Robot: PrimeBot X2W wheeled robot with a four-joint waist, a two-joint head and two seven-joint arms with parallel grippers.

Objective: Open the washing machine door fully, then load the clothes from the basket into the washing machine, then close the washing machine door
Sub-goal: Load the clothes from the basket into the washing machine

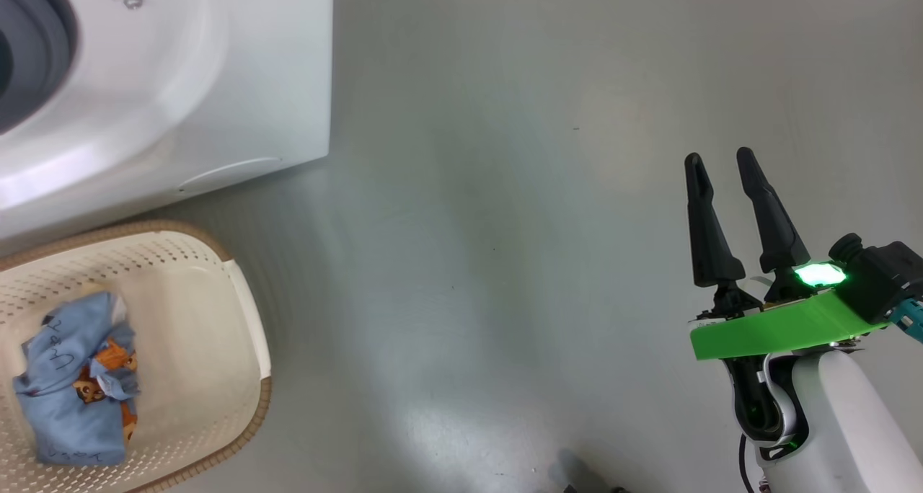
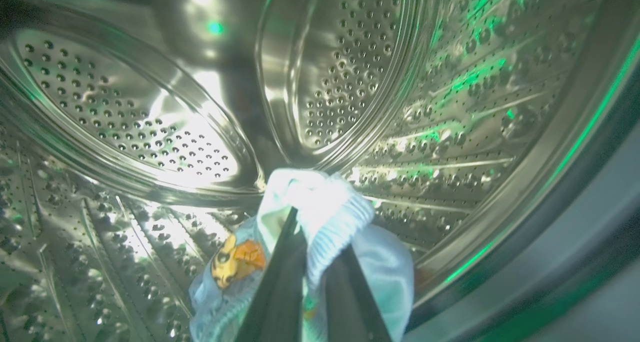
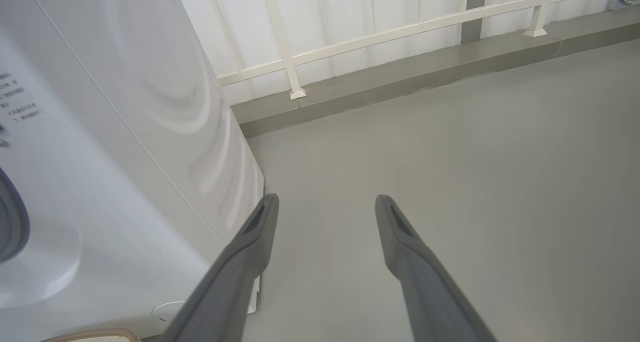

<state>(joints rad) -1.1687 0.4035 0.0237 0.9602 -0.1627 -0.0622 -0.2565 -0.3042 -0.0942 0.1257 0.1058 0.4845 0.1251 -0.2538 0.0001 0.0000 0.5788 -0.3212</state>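
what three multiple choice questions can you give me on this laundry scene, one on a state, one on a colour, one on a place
1. The right gripper is:
A clamped on something
B open and empty
C shut and empty

2. The garment lying in the basket is:
A red with white stripes
B plain white
C light blue with orange prints

3. The cloth clamped in the left gripper is:
A in the basket
B inside the steel drum
C in the right gripper

Answers:
1 B: its two fingers stand well apart with nothing between them.
2 C: the head view shows blue fabric with orange cartoon prints.
3 B: perforated steel surrounds it on all sides in the left wrist view.
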